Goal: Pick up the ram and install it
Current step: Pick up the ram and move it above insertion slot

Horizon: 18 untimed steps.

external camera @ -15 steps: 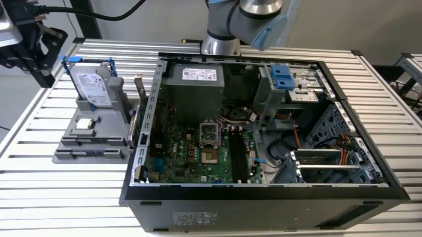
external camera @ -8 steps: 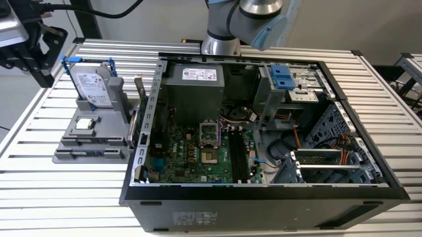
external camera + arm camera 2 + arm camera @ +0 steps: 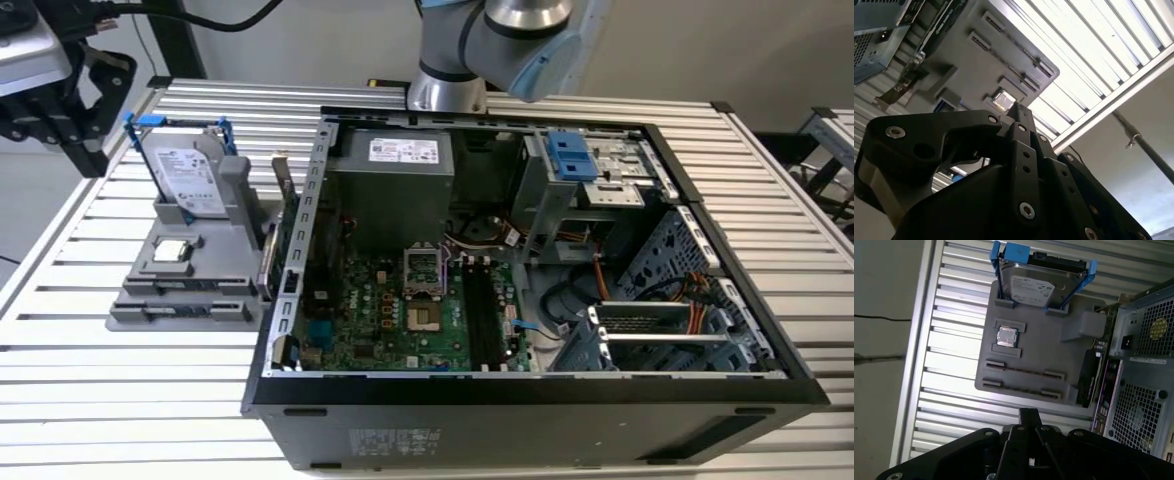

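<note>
The black gripper (image 3: 1027,413), jaws seemingly pressed together and empty, hovers at the far left. The thin dark ram (image 3: 1024,371) stands edge-up in the grey plastic holder tray (image 3: 1046,347), nearer and rightward, its long axis running left-right.

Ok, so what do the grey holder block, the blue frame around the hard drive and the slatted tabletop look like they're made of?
The grey holder block is even matte grey with soft edges, so probably plastic, possibly printed. The blue frame is thin and solidly coloured, so likely moulded plastic. The tabletop has pale ribbed slats with a dull sheen, which suggests aluminium.
</note>
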Motion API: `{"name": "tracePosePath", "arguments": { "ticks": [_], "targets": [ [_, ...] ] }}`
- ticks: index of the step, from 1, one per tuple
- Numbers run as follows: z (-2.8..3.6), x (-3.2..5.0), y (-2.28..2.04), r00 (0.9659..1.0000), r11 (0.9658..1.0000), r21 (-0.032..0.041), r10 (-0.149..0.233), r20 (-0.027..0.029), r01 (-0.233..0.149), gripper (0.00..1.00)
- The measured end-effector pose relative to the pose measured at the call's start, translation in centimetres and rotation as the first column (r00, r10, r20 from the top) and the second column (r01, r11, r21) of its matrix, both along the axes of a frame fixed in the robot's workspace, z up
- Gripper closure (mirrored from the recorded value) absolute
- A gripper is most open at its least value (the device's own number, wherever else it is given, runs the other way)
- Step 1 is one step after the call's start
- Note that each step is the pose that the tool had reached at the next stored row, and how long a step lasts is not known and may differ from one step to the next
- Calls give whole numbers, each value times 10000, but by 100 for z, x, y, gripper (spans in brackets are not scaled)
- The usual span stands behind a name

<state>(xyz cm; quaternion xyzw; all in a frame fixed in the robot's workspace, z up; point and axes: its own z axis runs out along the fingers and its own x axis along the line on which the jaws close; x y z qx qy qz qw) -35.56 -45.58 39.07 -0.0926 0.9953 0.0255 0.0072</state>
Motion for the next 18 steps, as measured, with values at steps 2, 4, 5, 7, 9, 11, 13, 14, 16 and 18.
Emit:
{"name": "tracePosePath", "arguments": {
  "ticks": [2,4,5,7,9,11,13,14,16,18],
  "targets": [
    [0,0,0,9998,9998,0,223,0,-223,100],
    [0,0,0,9989,9989,0,460,0,-460,100],
    [0,0,0,9983,9983,1,586,1,-586,100],
    [0,0,0,9963,9963,0,856,0,-856,100],
    [0,0,0,9926,9926,0,1217,0,-1217,100],
    [0,0,0,9874,9874,0,1584,0,-1584,100],
    [0,0,0,9813,9813,0,1923,0,-1923,100],
    [0,0,0,9779,9779,0,2090,0,-2090,100],
    [0,1,0,9707,9707,0,2402,-1,-2402,100],
    [0,7,0,9645,9645,0,2641,0,-2641,100]
  ]
}}
